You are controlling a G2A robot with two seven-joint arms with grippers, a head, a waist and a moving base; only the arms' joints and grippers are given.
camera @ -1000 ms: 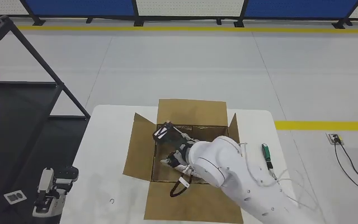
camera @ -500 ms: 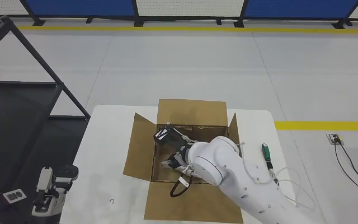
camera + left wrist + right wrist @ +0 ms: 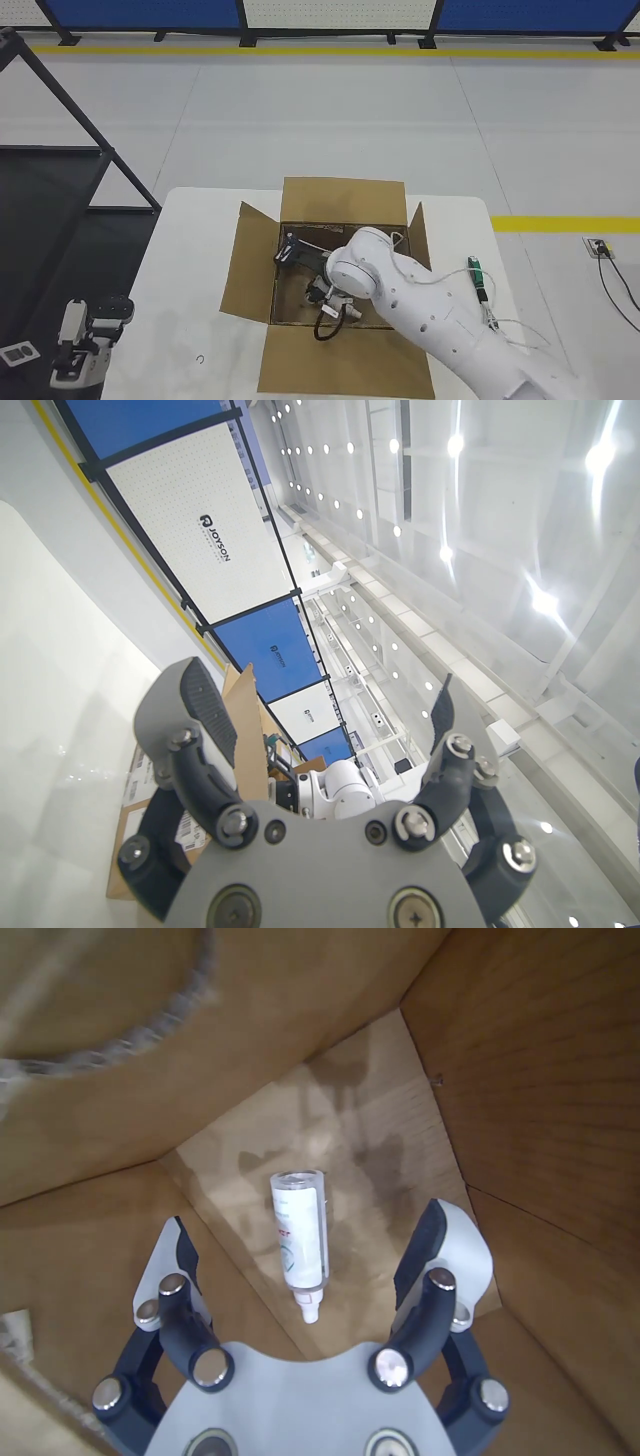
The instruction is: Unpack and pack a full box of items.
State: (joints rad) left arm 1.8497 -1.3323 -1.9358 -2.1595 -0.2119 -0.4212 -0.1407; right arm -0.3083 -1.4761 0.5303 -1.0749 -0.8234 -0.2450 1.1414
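Observation:
An open cardboard box (image 3: 300,200) stands mid-table with its flaps spread. My right arm bends down into it, and the right gripper (image 3: 292,250) is a little left of the box's middle. In the right wrist view that gripper (image 3: 305,1223) is open just above a small white spray bottle (image 3: 300,1238), which lies alone on the box floor (image 3: 370,1138). No finger touches the bottle. My left gripper (image 3: 85,335) hangs beside the table's left edge, away from the box. In its own view it (image 3: 325,685) is open, holds nothing and points up at the ceiling.
A green-handled item (image 3: 476,272) lies on the white table (image 3: 190,260) to the right of the box. A small dark hook-like thing (image 3: 200,358) lies near the front left. A black metal frame (image 3: 80,130) stands left of the table.
My right arm has swung farther back and lower into the box. The left gripper has hardly moved.

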